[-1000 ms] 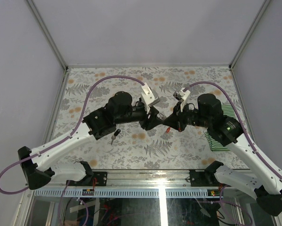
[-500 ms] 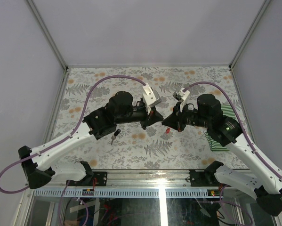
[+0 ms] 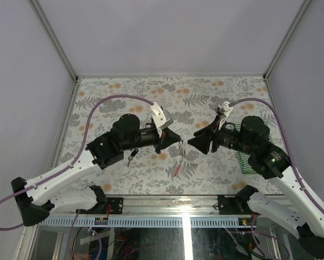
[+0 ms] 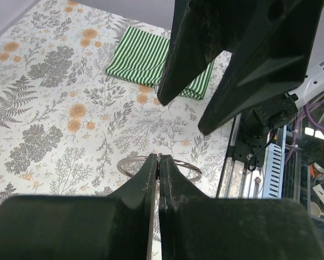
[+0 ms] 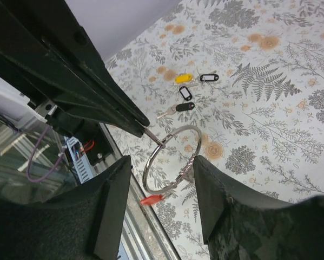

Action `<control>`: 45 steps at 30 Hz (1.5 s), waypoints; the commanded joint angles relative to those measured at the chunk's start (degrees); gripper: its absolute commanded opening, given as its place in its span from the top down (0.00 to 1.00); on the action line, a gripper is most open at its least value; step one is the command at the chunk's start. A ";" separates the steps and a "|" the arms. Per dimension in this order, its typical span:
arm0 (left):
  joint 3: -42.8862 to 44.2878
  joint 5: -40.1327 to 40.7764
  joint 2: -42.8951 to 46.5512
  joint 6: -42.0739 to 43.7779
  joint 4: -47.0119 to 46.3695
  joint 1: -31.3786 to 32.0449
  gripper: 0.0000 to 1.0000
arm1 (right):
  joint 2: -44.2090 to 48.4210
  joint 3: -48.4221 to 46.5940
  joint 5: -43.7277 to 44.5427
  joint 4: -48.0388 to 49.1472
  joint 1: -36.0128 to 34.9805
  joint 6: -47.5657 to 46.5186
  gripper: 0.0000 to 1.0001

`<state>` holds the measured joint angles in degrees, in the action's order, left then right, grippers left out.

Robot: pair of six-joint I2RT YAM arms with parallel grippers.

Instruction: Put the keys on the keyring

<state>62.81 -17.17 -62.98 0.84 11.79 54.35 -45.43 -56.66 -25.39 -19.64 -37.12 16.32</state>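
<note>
My left gripper (image 3: 176,139) (image 4: 159,157) is shut on the keyring (image 5: 153,160) (image 4: 192,169), a thin silver wire ring held above the table. A red-tagged key (image 5: 151,199) (image 3: 176,169) hangs from the ring's lower edge. My right gripper (image 5: 160,162) (image 3: 196,142) is open, its fingers standing just to the right of the ring; I cannot tell whether one finger touches it. On the table lie a yellow-tagged key (image 5: 183,78) and black-tagged keys (image 5: 183,106) (image 3: 132,157).
A green-and-white striped cloth (image 4: 140,54) (image 3: 245,160) lies on the table under the right arm. The metal rail of the near table edge (image 4: 243,173) runs well below the ring. The patterned tabletop (image 3: 205,92) stretches behind both arms.
My right gripper has opened. My left gripper has shut on the ring and pulled it left and nearer, and the red-tagged key now dangles lower.
</note>
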 commanded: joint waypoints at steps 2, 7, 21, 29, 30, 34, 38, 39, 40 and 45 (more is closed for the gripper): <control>-7.27 1.01 6.26 -2.90 -15.20 0.13 1.00 | 3.21 1.95 7.38 5.17 -0.05 10.43 0.43; -17.00 0.29 12.53 -6.12 -30.28 0.18 1.00 | 4.23 5.22 8.74 10.19 -0.05 25.96 0.41; -29.86 -0.77 19.09 -3.33 -48.65 0.22 1.00 | 4.11 11.31 2.28 21.72 -0.05 47.50 0.41; -35.88 -2.48 17.64 -2.15 -63.75 0.19 1.00 | 2.30 11.99 -3.78 27.44 -0.08 52.10 0.42; -36.69 -2.45 17.22 -2.47 -65.92 0.16 1.00 | 2.09 12.16 -4.36 28.31 -0.03 52.70 0.42; -39.05 -1.87 16.29 -3.10 -72.71 0.14 1.00 | 0.96 12.19 -6.31 29.08 -0.05 53.61 0.43; -38.82 -2.23 15.55 -2.72 -73.85 0.15 1.00 | 0.07 12.60 -7.76 29.61 -0.05 54.24 0.46; -38.80 -2.10 15.38 -2.50 -73.96 0.13 1.00 | -0.25 12.69 -8.38 30.15 -0.05 54.64 0.46; -38.81 -1.83 15.29 -2.27 -74.14 0.15 1.00 | -0.47 12.79 -8.97 31.00 -0.05 54.97 0.47; -38.13 -2.06 14.36 -1.04 -74.70 0.11 1.00 | -1.11 13.26 -9.85 32.67 -0.05 55.98 0.49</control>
<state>23.88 -19.29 -48.10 -2.52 -55.81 54.35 -46.41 -43.38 -32.03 7.73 -37.12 70.50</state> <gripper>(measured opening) 0.022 0.520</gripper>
